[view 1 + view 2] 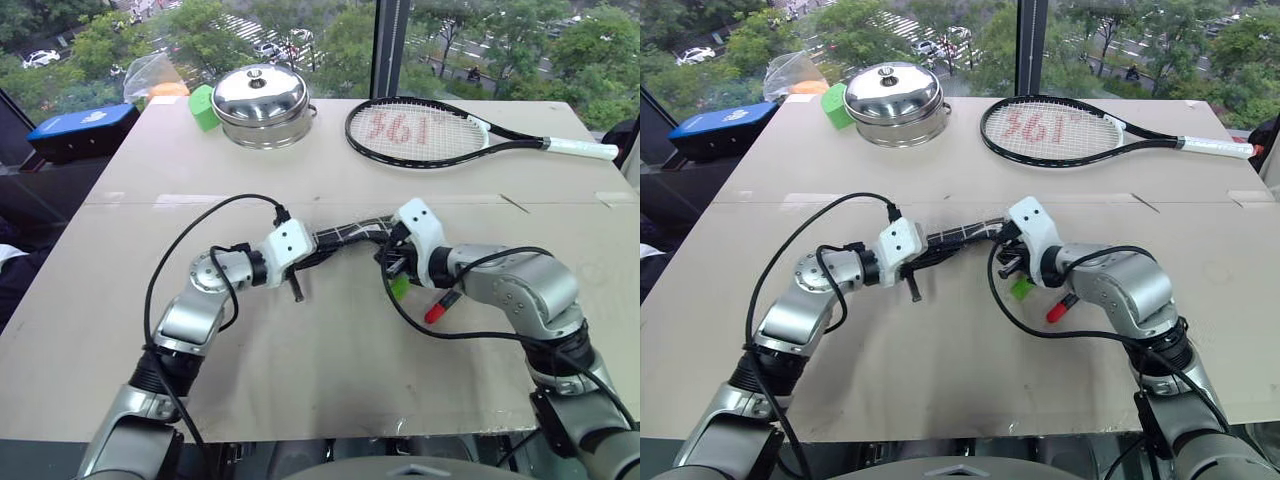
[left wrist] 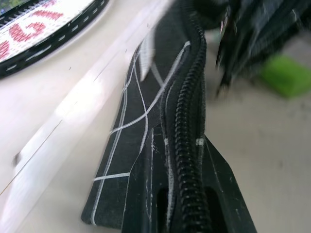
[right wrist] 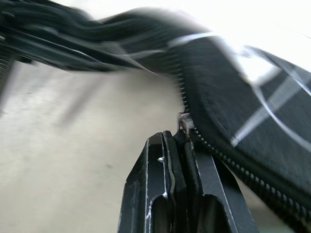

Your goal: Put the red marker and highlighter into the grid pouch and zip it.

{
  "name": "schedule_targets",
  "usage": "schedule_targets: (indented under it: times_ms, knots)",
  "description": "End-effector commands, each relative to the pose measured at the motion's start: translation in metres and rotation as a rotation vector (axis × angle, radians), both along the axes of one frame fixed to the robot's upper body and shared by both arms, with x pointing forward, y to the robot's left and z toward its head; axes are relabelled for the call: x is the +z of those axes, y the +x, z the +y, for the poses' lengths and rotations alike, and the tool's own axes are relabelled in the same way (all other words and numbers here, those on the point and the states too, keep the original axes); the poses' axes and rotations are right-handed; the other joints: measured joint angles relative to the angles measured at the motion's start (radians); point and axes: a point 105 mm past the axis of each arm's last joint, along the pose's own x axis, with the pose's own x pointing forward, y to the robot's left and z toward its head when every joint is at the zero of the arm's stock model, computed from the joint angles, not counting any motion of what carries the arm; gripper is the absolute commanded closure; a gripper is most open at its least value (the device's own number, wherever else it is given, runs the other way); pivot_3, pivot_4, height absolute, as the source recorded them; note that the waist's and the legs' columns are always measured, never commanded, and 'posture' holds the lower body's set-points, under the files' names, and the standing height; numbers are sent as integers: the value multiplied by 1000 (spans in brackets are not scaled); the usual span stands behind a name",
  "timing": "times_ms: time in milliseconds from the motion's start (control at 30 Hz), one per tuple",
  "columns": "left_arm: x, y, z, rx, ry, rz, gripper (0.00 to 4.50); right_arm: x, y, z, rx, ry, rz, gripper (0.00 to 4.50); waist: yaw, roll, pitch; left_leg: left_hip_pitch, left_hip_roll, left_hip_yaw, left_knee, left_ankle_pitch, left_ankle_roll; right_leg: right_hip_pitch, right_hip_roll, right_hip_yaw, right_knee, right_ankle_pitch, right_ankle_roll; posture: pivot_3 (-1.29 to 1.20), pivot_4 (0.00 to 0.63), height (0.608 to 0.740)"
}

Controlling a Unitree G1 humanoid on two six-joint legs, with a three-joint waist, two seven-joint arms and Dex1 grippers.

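From my seat the grid pouch [image 1: 352, 231] is mostly hidden between the two wrists. I can see just a bit of the highlighter [image 1: 400, 287] and the red marker [image 1: 441, 304] under the right arm. The far end of the pouch blurs in the left wrist view.

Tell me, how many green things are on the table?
2: a green block beside the metal pot at the table's far side, and the highlighter below the right gripper. More may be hidden.
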Motion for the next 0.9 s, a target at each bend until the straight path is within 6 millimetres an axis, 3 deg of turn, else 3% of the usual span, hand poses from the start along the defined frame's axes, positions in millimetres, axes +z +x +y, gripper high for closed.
schedule_targets:
  times_ms: [33,467,900]
  knots:
    - [10,-12,-4,-107,19,-37,4500,15,4,-15,-33,30,-43,4457,1,0,0,0,0,0,0,0,0,0,0,0,0,0,0,0,150,740]
    - [7,-13,-22,-205,59,2,4500,18,-15,-11,59,-11,-35,4457,1,1,1,0,0,0,0,0,0,0,0,0,0,0,0,0,150,740]
    - [4,-10,-27,-219,53,11,4500,20,-26,17,134,10,-37,4457,2,1,1,0,0,0,0,0,0,0,0,0,0,0,0,0,150,740]
